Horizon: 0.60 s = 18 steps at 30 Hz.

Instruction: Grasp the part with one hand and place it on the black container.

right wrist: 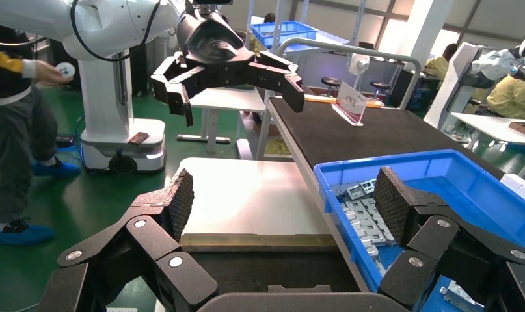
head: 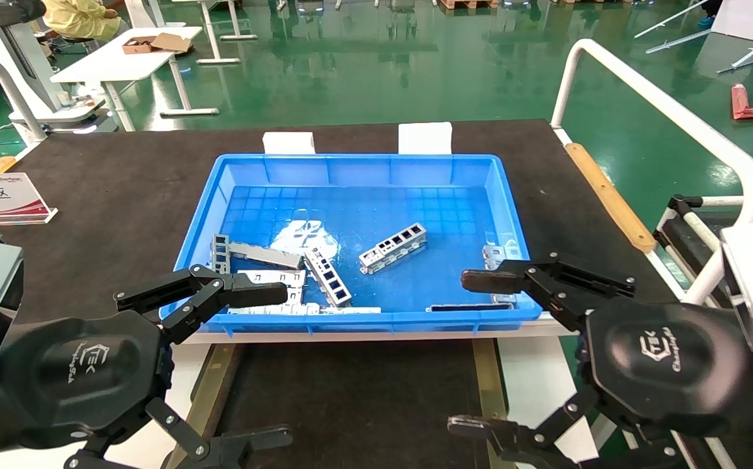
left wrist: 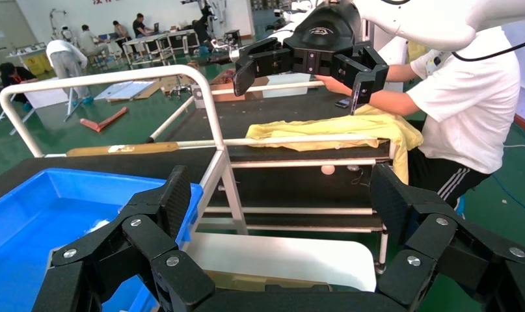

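The part (head: 393, 247), a silver ladder-like bracket with four square windows, lies alone on the floor of the blue crate (head: 357, 163), just right of centre in the head view. Its long axis runs on a diagonal, rising from lower left to upper right. Other brackets and flat slotted plates (head: 266, 255) crowd the crate's lower-left corner. The black container (head: 350, 404) sits below the crate at the bottom centre of the frame, its dark floor between olive-tan rails.

The right gripper (head: 474, 352) hangs at lower right, jaws spread wide, its upper finger over the crate's near right corner. The left gripper (head: 272, 365) hangs at lower left, likewise wide open. The part lies up and left of the right gripper, which looks the nearer arm.
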Motion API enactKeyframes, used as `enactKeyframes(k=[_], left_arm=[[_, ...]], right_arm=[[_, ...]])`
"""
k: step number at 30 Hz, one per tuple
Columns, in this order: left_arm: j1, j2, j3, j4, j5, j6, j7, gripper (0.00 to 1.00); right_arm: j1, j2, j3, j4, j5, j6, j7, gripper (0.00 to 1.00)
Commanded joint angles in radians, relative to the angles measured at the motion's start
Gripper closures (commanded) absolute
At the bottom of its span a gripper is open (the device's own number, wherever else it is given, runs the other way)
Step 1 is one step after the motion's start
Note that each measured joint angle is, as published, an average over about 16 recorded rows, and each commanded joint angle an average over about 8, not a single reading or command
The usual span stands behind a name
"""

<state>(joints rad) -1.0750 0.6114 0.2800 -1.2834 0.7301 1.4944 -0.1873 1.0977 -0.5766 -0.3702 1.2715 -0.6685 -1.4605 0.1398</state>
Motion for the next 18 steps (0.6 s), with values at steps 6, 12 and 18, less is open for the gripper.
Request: enactKeyframes(k=[6, 12, 18], left_arm=[[-0.003, 0.001, 0.000, 0.001, 0.001, -0.004, -0.001, 0.00], [-0.018, 0.008, 0.004, 0.000, 0.016, -0.024, -0.009, 0.00], [-0.051, 0.031, 0.025, 0.000, 0.067, -0.054, -0.018, 0.00]], right_arm=[[0.000, 0.000, 0.000, 0.000, 0.000, 0.000, 0.000, 0.00], [0.000, 0.000, 0.000, 0.000, 0.000, 0.000, 0.000, 0.00], [0.000, 0.000, 0.000, 0.000, 0.000, 0.000, 0.000, 0.00]])
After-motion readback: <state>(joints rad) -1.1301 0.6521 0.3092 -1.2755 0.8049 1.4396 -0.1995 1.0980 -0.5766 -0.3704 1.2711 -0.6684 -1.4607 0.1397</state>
